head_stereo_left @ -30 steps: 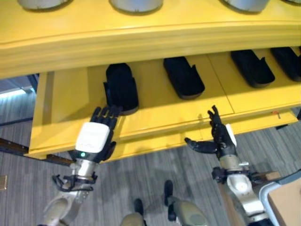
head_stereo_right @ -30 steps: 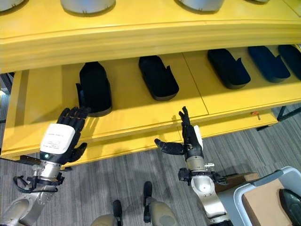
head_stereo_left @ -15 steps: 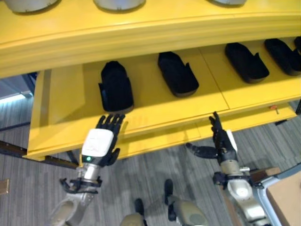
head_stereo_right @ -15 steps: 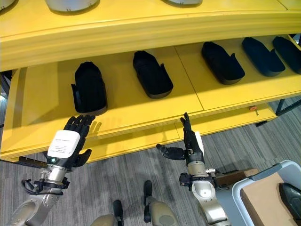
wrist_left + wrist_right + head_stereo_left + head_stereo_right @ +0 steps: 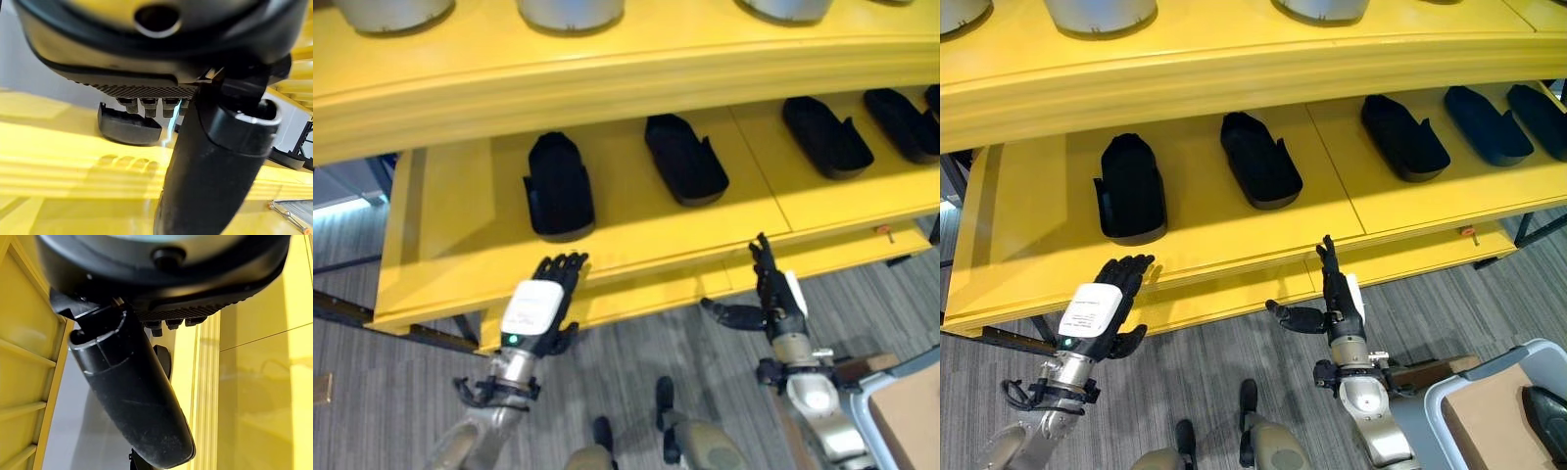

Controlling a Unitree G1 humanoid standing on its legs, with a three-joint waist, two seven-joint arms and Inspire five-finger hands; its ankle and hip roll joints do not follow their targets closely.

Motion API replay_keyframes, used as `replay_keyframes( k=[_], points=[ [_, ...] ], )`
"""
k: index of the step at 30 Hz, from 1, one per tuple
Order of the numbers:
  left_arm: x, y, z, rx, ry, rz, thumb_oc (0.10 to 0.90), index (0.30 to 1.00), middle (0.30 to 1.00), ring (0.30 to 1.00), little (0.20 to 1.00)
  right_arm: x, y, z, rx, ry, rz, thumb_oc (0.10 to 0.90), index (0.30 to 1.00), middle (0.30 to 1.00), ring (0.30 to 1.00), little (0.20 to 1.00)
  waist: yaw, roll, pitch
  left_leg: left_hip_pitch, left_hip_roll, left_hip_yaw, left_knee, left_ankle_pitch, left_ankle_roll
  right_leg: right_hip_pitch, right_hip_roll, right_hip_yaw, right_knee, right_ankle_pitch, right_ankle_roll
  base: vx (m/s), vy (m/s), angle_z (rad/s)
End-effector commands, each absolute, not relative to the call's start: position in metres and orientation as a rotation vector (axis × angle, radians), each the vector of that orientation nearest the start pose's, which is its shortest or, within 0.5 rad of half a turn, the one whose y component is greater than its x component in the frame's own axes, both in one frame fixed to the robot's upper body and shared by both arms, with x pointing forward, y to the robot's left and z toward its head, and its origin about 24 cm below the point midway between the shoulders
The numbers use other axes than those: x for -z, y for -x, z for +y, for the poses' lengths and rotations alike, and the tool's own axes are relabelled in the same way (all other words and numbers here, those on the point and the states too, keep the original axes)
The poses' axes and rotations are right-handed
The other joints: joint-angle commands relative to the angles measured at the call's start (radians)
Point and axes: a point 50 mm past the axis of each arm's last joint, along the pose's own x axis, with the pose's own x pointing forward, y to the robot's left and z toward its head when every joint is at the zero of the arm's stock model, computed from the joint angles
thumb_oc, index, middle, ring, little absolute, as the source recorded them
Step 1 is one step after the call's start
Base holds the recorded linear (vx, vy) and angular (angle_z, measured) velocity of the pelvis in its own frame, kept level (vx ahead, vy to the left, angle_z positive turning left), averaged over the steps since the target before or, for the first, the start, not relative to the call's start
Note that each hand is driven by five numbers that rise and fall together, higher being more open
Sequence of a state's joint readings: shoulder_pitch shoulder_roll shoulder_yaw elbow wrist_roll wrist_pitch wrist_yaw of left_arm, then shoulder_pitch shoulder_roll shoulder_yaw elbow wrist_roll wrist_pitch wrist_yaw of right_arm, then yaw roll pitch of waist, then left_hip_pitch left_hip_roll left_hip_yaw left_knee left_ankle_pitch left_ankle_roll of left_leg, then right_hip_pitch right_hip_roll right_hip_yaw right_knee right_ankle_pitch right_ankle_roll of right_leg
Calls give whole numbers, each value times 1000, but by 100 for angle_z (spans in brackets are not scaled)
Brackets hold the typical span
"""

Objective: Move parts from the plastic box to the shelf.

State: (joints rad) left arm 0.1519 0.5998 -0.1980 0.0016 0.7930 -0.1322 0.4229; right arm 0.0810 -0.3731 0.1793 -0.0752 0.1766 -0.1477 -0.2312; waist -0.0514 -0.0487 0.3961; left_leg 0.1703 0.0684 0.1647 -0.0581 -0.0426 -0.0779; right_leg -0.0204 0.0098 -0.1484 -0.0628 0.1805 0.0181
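Observation:
Several black parts lie in a row on the yellow shelf point(image 5: 1234, 230); the leftmost part point(image 5: 1129, 186) sits just beyond my left hand point(image 5: 1102, 313). That hand is open, fingers straight, held in front of the shelf's front edge with nothing in it. In the left wrist view the same part point(image 5: 128, 126) shows past the fingertips. My right hand point(image 5: 1337, 299) is open too, thumb spread, below the shelf edge near the middle, holding nothing. At the lower right a grey plastic box point(image 5: 1449, 392) with a brown card top holds a black part point(image 5: 1544, 409).
An upper yellow shelf point(image 5: 1234, 59) overhangs the lower one and carries grey round objects point(image 5: 1097, 12). A wooden piece point(image 5: 1425, 372) lies by the box. Grey carpet floor lies below the shelf.
My left hand has drawn back from the leftmost part, away from the shelf edge and slightly right. The right hand has lowered a little and stays open.

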Motion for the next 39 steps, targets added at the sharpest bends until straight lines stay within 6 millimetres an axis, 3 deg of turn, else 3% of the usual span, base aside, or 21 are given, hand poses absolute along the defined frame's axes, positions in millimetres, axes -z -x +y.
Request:
replay_keyframes(
  k=[1, 20, 39],
  points=[
    [-64, -231, 212, -74, -1209, -373, 900, 1000, 1000, 1000, 1000, -108, -240, -183, 61, 122, -405, 900, 1000, 1000, 1000, 1000, 2, 31, -40, 43, -17, 13, -29, 25, -21, -51, 13, -18, 100, -38, 60, 0, 0, 0],
    [-47, -255, 223, -209, -1174, -242, 900, 1000, 1000, 1000, 1000, -103, -240, -187, 83, 133, -381, 900, 1000, 1000, 1000, 1000, -21, 32, -46, 58, -7, 23, -29, 11, -22, -51, 20, -12, 109, -42, 63, 14, 3, 0],
    [-30, -277, 209, -178, -1157, -161, 900, 1000, 1000, 1000, 1000, -100, -240, -185, 77, 131, -370, 900, 1000, 1000, 1000, 1000, -47, 29, -48, 72, -6, 32, -29, 10, -22, -54, 23, -5, 118, -41, 65, 6, 3, -1]
  ],
)
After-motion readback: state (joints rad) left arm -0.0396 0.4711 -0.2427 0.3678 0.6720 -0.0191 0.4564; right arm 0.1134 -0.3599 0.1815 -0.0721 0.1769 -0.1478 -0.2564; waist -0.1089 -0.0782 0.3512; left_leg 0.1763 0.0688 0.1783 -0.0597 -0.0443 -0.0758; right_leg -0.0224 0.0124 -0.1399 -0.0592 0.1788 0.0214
